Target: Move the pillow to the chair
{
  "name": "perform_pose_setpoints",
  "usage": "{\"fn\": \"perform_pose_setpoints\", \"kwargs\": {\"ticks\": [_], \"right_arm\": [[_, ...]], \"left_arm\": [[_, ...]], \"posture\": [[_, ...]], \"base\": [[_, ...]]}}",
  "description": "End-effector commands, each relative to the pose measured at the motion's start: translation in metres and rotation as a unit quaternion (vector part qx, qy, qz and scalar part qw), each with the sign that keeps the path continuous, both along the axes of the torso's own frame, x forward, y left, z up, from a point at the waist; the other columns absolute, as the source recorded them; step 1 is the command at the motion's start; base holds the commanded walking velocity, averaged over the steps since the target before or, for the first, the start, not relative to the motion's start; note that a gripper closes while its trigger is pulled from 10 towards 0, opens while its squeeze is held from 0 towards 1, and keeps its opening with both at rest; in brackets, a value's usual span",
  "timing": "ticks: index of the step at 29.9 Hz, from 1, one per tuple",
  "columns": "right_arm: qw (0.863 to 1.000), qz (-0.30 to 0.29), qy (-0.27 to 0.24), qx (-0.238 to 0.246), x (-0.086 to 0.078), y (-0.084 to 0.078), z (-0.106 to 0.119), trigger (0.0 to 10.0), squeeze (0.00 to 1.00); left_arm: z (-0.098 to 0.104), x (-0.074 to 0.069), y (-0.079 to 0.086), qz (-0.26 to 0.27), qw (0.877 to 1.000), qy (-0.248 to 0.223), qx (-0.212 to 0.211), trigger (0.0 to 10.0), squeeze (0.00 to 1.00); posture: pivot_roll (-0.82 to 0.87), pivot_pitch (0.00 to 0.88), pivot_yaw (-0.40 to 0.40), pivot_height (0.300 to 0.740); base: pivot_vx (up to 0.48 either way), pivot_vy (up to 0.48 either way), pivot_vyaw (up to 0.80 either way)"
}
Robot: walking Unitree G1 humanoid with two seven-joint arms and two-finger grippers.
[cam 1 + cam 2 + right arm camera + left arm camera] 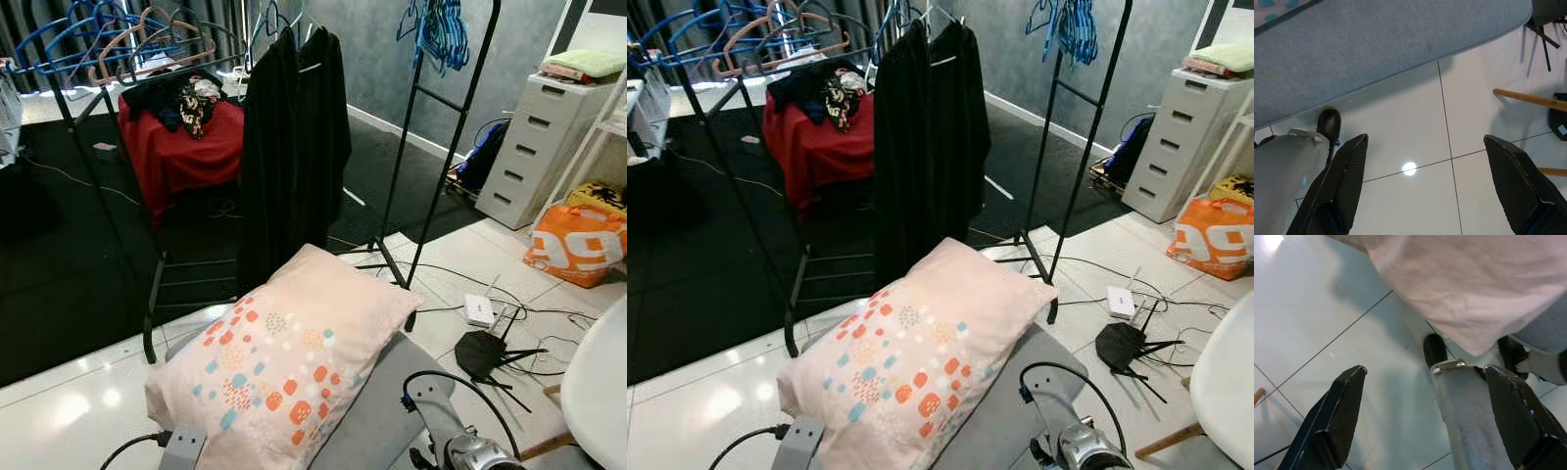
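A pale pink pillow (284,357) with orange and blue dots lies on a grey padded surface (382,411) just in front of me. It overhangs that surface on my left. The white chair (598,392) is at the right edge, and one of its wooden legs (1528,98) crosses the right wrist view. My left gripper (1425,372) hangs open over the white floor tiles, beside the pillow, holding nothing. My right gripper (1426,141) is also open and holds nothing, beside the edge of the grey surface (1376,44).
A black clothes rack with a dark garment (294,147) stands right behind the pillow. Beyond it is a red-covered table (181,147). A white drawer unit (544,147) and an orange bag (578,240) stand at the right. A router (480,308) and cables lie on the floor.
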State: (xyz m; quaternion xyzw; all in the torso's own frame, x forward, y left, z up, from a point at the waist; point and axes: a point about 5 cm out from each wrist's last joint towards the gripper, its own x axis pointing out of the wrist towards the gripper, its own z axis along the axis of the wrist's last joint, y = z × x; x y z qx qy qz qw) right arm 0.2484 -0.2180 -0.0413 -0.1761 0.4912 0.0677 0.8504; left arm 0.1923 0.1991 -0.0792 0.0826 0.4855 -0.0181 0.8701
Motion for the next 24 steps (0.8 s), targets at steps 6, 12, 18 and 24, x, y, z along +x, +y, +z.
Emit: {"fn": "perform_pose_setpoints", "kwargs": {"ticks": [6, 12, 18, 24], "right_arm": [[0.999, -0.033, -0.014, 0.015, -0.0034, -0.0043, -0.0016, 10.0, 0.0], [0.999, -0.041, -0.004, 0.016, -0.0048, -0.0046, -0.0024, 10.0, 0.0], [0.998, -0.054, -0.019, 0.027, -0.0037, -0.0037, -0.002, 10.0, 0.0], [0.991, -0.093, -0.042, 0.082, -0.0042, 0.0008, -0.0032, 10.0, 0.0]], "left_arm": [[-0.0029, -0.0054, -0.0002, 0.004, 1.0, 0.01, 0.012, 10.0, 0.0], [-0.0028, -0.0052, 0.0, 0.004, 1.0, 0.01, 0.013, 10.0, 0.0], [-0.0026, -0.0049, 0.001, 0.004, 1.0, 0.009, 0.019, 10.0, 0.0], [-0.0024, -0.0049, 0.0021, 0.005, 1.0, 0.009, 0.028, 10.0, 0.0]], "posture": [[-0.13, 0.021, -0.043, 0.74], [-0.13, 0.029, -0.041, 0.73], [-0.13, 0.031, -0.041, 0.71], [-0.14, 0.03, -0.039, 0.69]], "base": [[0.0, -0.149, 0.0], [0.0, 0.0, 0.0], [0.0, 0.0, 0.0], [0.0, 0.0, 0.0]]}}
